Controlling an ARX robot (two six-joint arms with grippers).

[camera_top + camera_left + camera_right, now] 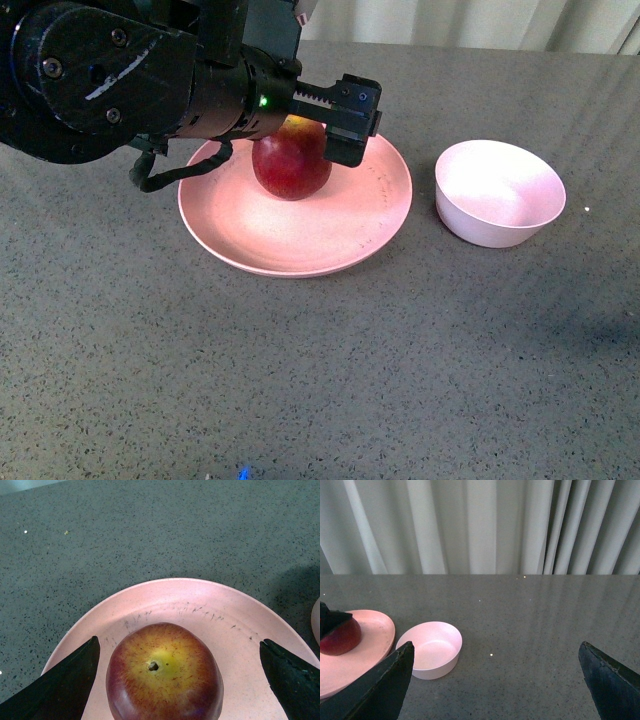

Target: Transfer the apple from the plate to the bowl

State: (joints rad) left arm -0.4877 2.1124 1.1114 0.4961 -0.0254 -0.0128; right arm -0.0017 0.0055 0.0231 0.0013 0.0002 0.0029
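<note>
Left wrist view looks down at a slant on a round, glossy dark-red apple (164, 675) with a yellow patch around its stem dimple, which faces up. The apple sits on a wide, shallow, round pink plate (220, 605) with faint dark speckles near the rim. The left gripper (178, 641) hangs over it with its jaws spread wide, one black finger (65, 685) on each side of the fruit. That finger lies just beside the apple's skin, and I cannot tell whether it touches. The other stands well apart from the apple, with bare plate between. The apple is not clamped.

In the front view the bulky black left arm (110, 75) reaches in from the left, and its gripper covers the top of the apple. A small green light glows on the wrist. The apple rests on the far half of the plate, about on its middle line. A small, deep, round, matte bowl (490, 228) of pale pinkish white stands upright to the right of the plate. It is near the plate but apart from it, with a strip of grey speckled table (300, 380) between them.

The right wrist view shows the right gripper (496, 645) held above the table, released, its two dark fingers splayed wide over bare tabletop. It is well apart from the bowl, the plate and the apple, which show to one side of it. A pale pleated curtain (480, 525) hangs behind the table's far edge.
</note>
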